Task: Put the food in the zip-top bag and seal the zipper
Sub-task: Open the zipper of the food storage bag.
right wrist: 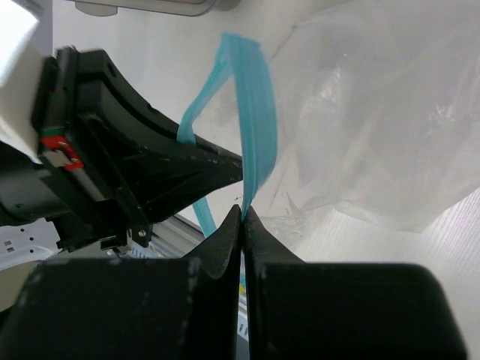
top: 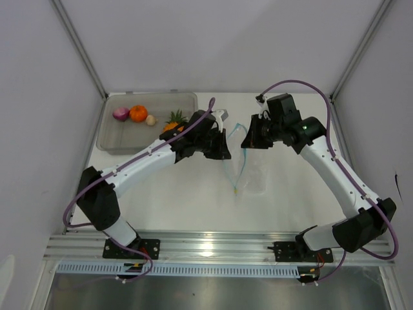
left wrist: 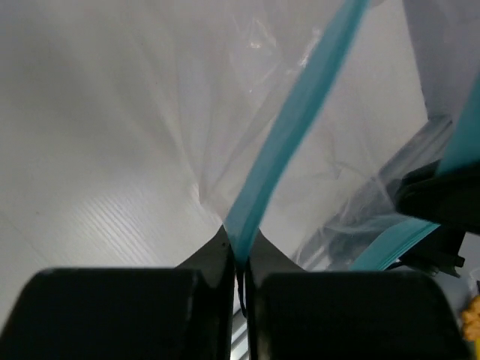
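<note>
left gripper (left wrist: 240, 251) pinching blue zipper (left wrist: 296, 112), right gripper (right wrist: 242, 214) pinching it too, clear bag (top: 251, 173) btwn arms, food (top: 138, 113) in tray (top: 111, 141)

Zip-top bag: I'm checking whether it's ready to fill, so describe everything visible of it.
The clear, crinkly plastic zip-top bag hangs above the white table. Its light blue zipper strip is lifted and parted at the mouth. The left gripper pinches one side and the right gripper the other.

A white counter (top: 193, 206) sits between pale walls (top: 219, 39). Metal posts (top: 79, 48) rise at its back corners, and an aluminium rail (top: 213, 242) lines the near edge.
</note>
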### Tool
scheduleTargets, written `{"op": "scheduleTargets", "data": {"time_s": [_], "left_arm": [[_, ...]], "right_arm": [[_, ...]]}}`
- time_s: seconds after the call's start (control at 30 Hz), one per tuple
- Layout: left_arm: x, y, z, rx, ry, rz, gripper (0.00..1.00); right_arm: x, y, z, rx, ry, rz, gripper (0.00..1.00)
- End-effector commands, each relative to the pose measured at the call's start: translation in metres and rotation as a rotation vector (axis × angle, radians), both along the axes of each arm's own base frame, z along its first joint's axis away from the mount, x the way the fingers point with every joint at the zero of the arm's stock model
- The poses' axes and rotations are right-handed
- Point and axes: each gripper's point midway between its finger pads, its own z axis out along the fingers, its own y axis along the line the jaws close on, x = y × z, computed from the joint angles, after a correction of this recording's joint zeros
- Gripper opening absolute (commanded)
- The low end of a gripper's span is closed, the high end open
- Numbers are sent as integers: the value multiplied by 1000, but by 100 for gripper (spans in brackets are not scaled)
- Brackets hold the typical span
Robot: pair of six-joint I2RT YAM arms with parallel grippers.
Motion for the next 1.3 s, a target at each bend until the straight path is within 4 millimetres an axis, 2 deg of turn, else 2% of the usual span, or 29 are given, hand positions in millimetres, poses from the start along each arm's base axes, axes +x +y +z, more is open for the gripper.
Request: {"op": "scheduleTargets", "data": {"time_s": [0.0,0.03,0.1,0.13,0.2,0.23,0.3,0.33,0.37,0.43,0.47,0.53,0.63,0.67,0.8,0.83,0.97,1.07,1.1,1.13,1.2,1.23,1.27], "left_arm": [[16,-5,38,12,-90,-4,1],[22,-6,55,4,-128,10,1],[21,1,69,14,-156,39,1],[25,6,84,14,-195,73,1],[18,12,104,9,-233,99,1],[15,12,114,-6,-253,105,1],[8,15,128,-15,-293,137,1],[7,15,130,-18,-298,144,1],[4,15,128,-16,-299,145,1],[4,14,121,-24,-287,155,1],[4,16,102,7,-264,162,1],[7,11,93,2,-257,161,1],[8,5,61,53,-202,130,0],[12,2,45,84,-177,123,0],[18,-3,16,98,-128,104,0],[14,-5,9,92,-101,82,1],[15,-10,0,62,-70,61,1],[12,-20,3,19,-64,18,1],[11,-23,5,5,-66,3,5],[9,-28,12,-25,-76,-18,17],[8,-30,17,-45,-92,-36,30],[8,-32,27,-70,-117,-45,36],[8,-32,30,-74,-132,-54,49]], "right_arm": [[3,-4,13,-12,-42,2,0],[5,-8,12,-27,-43,-13,0],[8,-19,2,-102,-19,-56,0],[22,-44,-6,-233,-48,-174,0],[27,-76,-12,-422,-44,-285,0],[34,-99,-8,-535,-90,-379,0],[35,-120,4,-640,-125,-460,0],[34,-122,7,-656,-129,-465,0],[35,-124,15,-656,-148,-479,0],[35,-132,19,-721,-159,-505,0],[34,-132,20,-736,-164,-505,0],[34,-136,16,-774,-162,-508,0],[33,-147,10,-834,-160,-534,0],[33,-150,11,-840,-161,-540,0],[33,-162,22,-842,-177,-570,0],[33,-165,24,-845,-177,-573,0],[31,-164,18,-831,-161,-536,0],[29,-146,0,-794,-123,-454,0],[28,-140,-5,-774,-111,-431,0],[28,-133,-10,-767,-108,-412,0],[25,-127,-19,-767,-90,-381,0],[25,-124,-24,-771,-80,-371,0],[24,-122,-26,-769,-73,-363,0]]}}
